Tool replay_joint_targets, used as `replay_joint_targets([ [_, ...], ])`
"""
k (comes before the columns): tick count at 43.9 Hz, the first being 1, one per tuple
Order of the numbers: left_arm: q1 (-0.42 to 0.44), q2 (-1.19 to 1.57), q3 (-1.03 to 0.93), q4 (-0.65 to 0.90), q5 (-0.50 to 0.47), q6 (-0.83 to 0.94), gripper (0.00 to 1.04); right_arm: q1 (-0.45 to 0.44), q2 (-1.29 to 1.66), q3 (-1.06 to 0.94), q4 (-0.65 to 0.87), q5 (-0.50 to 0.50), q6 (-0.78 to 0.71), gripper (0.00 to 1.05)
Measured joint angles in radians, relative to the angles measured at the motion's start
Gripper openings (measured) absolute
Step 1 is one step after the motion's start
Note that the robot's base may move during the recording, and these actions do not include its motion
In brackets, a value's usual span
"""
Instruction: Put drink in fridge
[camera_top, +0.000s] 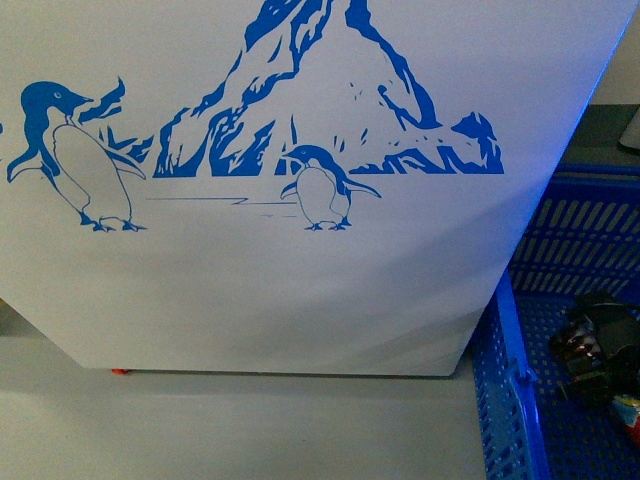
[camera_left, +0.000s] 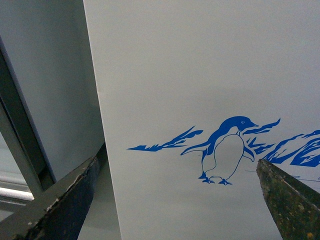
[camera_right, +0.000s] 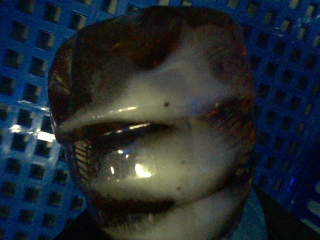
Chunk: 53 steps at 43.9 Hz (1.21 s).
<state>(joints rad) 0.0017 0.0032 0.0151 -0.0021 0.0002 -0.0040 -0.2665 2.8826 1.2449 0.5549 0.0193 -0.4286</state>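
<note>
Right wrist view is filled by the drink (camera_right: 155, 130), so close to the lens that the fingers of the right gripper (camera_top: 598, 345) are hidden; whether they have closed on it I cannot tell. Its ribbed, rounded body looks slippery, so a shallow or off-centre pinch could let it twist or drop on the lift. Behind it is the mesh of the blue basket (camera_right: 30, 100), set just beside the fridge (camera_top: 300, 300); the drink, raised too low, could catch the basket wall or knock the fridge's white side. The left gripper (camera_left: 176, 165) is spread wide and empty, facing the penguin decal (camera_left: 227, 150) on the fridge wall and touching nothing. The fridge's lid is out of view.
</note>
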Motion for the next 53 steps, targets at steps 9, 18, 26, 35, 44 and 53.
replay_joint_targets([
  [9, 0.0, 0.0, 0.0, 0.0, 0.0, 0.0, 0.97, 0.023, -0.393, -0.268, 0.086, -0.096, 0.098, 0.45],
  [18, 0.0, 0.0, 0.0, 0.0, 0.0, 0.0, 0.97, 0.03, -0.89, -0.535, 0.077, -0.139, 0.209, 0.45],
  [26, 0.0, 0.0, 0.0, 0.0, 0.0, 0.0, 0.97, 0.013, -1.339, -0.69, -0.052, -0.126, 0.31, 0.45],
  [35, 0.0, 0.0, 0.0, 0.0, 0.0, 0.0, 0.97, 0.038, -1.791, -0.748, -0.25, -0.108, 0.397, 0.45],
  [44, 0.0, 0.0, 0.0, 0.0, 0.0, 0.0, 0.97, 0.101, -2.115, -0.769, -0.432, -0.035, 0.455, 0.45],
  [53, 0.0, 0.0, 0.0, 0.0, 0.0, 0.0, 0.97, 0.166, -2.433, -0.808, -0.57, 0.078, 0.513, 0.45],
])
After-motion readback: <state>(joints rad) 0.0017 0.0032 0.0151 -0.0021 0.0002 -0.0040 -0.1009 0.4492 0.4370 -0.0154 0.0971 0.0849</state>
